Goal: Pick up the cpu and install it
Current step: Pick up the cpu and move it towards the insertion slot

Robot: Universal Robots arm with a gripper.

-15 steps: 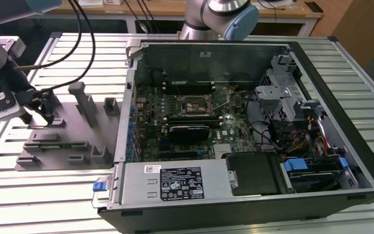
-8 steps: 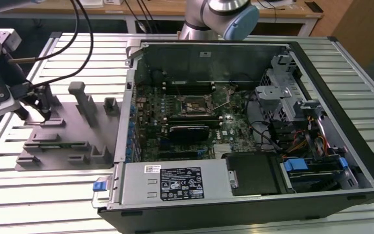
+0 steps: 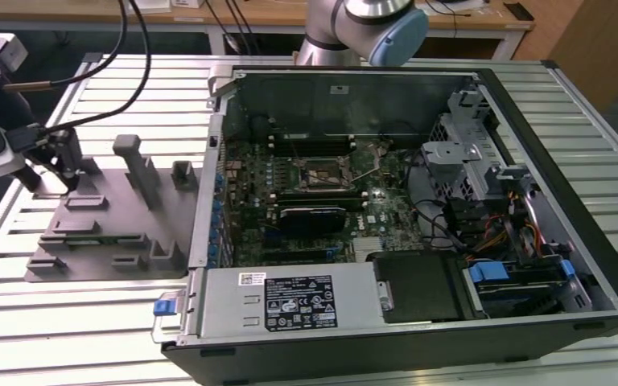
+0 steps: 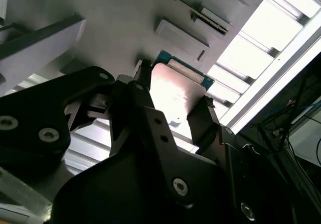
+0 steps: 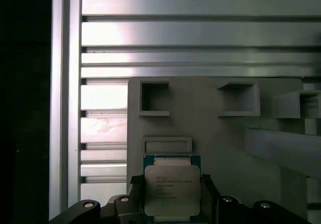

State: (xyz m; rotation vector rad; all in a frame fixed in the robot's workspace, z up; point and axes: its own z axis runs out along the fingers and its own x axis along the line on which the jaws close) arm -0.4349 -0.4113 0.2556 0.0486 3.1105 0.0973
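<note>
The cpu point(image 5: 172, 186) is a pale silver square chip with a green rim. It sits between the two black fingers point(image 5: 134, 185) of my gripper point(image 5: 172, 184), low over the grey fixture plate point(image 5: 210, 128). In the second wrist view the cpu point(image 4: 175, 86) shows its shiny face, with a finger pressed against each side, so the gripper point(image 4: 174, 91) looks shut on it. In the exterior view my gripper point(image 3: 57, 178) hangs over the fixture plate point(image 3: 94, 241) at the exterior view's left. It is far from the motherboard socket point(image 3: 320, 173) inside the open computer case.
The open computer case point(image 3: 599, 265) lies on its side on the slatted metal table point(image 3: 51, 338), to the right of the fixture. Upright grey posts point(image 3: 132, 165) stand on the plate between gripper and case. Cables point(image 3: 105, 48) trail above the arm.
</note>
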